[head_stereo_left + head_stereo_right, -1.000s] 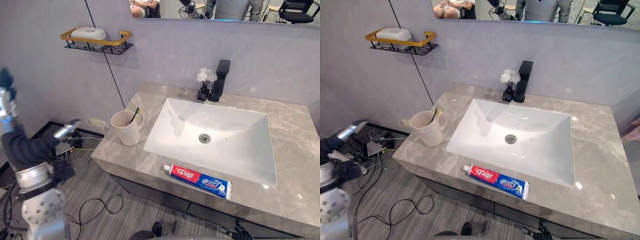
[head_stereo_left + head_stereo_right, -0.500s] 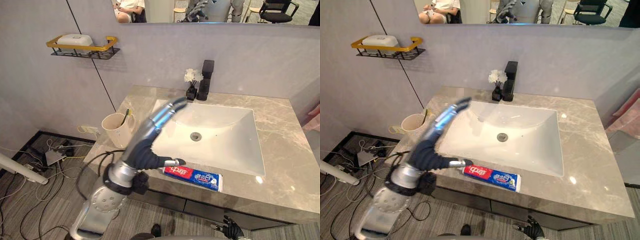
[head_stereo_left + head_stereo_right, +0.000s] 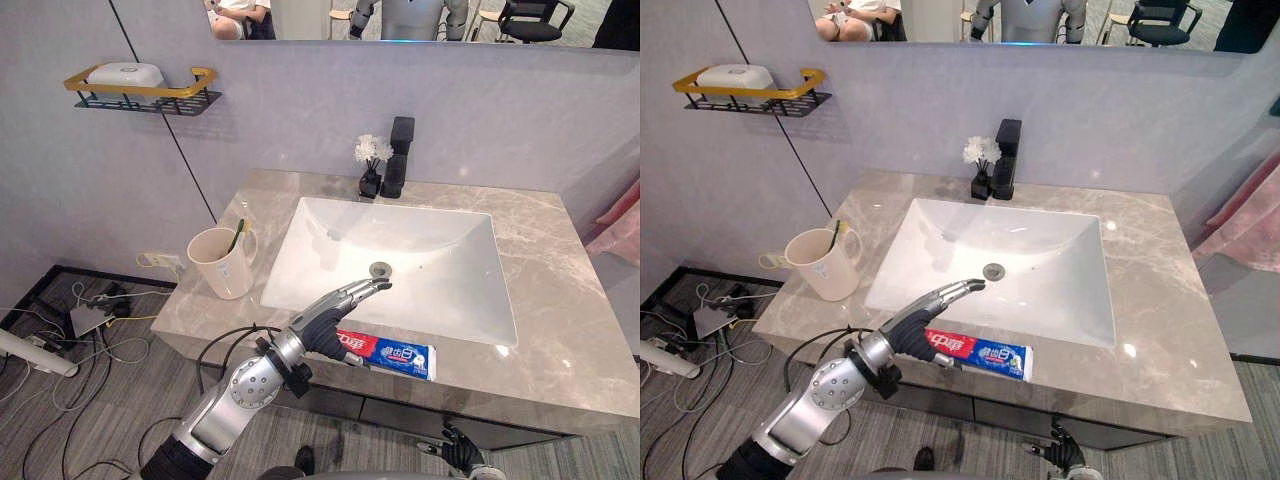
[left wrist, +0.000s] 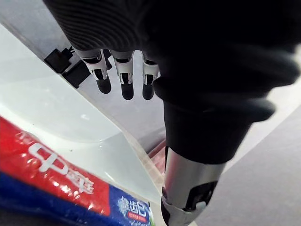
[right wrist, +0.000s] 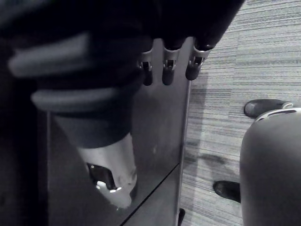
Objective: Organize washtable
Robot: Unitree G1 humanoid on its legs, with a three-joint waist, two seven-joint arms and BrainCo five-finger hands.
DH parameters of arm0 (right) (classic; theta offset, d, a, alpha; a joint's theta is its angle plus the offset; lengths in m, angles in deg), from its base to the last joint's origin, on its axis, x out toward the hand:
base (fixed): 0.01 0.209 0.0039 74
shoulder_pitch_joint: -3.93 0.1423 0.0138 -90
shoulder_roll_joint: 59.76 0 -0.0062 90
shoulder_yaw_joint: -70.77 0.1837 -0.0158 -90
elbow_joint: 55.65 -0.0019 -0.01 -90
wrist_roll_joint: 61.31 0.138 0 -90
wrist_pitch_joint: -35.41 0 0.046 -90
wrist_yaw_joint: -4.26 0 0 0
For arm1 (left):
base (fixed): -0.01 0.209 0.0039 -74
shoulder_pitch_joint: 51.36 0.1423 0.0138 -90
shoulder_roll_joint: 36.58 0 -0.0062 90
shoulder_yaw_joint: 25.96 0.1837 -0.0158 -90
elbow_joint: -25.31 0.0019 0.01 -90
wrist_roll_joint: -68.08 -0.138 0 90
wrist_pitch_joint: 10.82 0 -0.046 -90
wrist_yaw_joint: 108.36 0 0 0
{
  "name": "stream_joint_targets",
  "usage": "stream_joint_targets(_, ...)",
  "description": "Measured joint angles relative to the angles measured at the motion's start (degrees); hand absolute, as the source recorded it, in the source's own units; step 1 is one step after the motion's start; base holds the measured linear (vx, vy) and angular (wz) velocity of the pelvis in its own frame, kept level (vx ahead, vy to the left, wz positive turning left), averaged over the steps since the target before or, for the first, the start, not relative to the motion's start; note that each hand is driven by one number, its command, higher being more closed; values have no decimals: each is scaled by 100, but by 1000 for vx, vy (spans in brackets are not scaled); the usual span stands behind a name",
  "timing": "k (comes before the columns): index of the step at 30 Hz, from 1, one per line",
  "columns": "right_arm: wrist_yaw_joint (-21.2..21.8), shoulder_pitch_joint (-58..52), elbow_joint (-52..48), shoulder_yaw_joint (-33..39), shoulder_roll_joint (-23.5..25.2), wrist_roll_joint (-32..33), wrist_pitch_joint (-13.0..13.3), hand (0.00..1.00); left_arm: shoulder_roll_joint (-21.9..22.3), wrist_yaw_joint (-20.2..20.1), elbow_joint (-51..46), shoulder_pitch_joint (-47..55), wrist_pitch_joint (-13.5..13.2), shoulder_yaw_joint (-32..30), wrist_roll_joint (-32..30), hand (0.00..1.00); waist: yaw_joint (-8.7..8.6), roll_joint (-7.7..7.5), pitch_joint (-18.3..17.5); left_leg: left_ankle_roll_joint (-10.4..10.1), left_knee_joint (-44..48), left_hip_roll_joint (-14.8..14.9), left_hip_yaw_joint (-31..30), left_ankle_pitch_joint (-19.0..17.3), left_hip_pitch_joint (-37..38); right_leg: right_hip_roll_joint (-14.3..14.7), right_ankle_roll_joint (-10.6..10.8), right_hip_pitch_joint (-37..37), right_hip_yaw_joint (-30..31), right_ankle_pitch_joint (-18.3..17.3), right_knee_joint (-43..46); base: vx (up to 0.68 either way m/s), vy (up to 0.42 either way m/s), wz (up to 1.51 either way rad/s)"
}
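Hovering over the toothpaste tube (image 3: 396,355) on the grey surface (image 3: 560,345), my left hand (image 3: 322,328) extends straight, empty fingers (image 3: 362,291) toward the sink (image 3: 420,235); the fingers of my right hand (image 5: 168,70) hang straight, empty.

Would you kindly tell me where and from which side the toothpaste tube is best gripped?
Probably across its flat middle, from above: the toothpaste tube lies flat on the counter in front of the sink, so thumb and fingers can close on its long edges. The open left hand is over its red end.
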Motion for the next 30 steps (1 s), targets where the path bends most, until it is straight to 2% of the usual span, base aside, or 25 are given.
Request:
stream_joint_targets(4,2,4,0,-1,-9,-1,-5,0,-73,-84,179,-189,22,0,-8,0,-17,3,-1,-13,-72,1,-7,21,43,3,0,12,-4,0,-11,0,0,0)
stream_joint_targets(6,3,15,-8,-2,-13,-1,-5,0,-151,-92,206,-190,21,3,-11,0,-120,1,-1,-14,-105,-3,-7,27,58,-2,2,26,-8,1,-34,0,0,0)
stream_joint_targets(16,12,33,-49,-2,-21,-2,-10,0,-218,-63,556,-384,35,4,-265,0,-276,10,1,-15,-107,13,41,26,112,12,-8,103,13,49,-91,-15,-12,-1)
stream_joint_targets(30,3,17,-49,6,-79,-7,-12,0,-220,-50,832,-376,29,-10,-674,0,-281,24,13,-18,-116,27,144,22,166,13,-9,99,118,58,-107,-24,-10,-4)
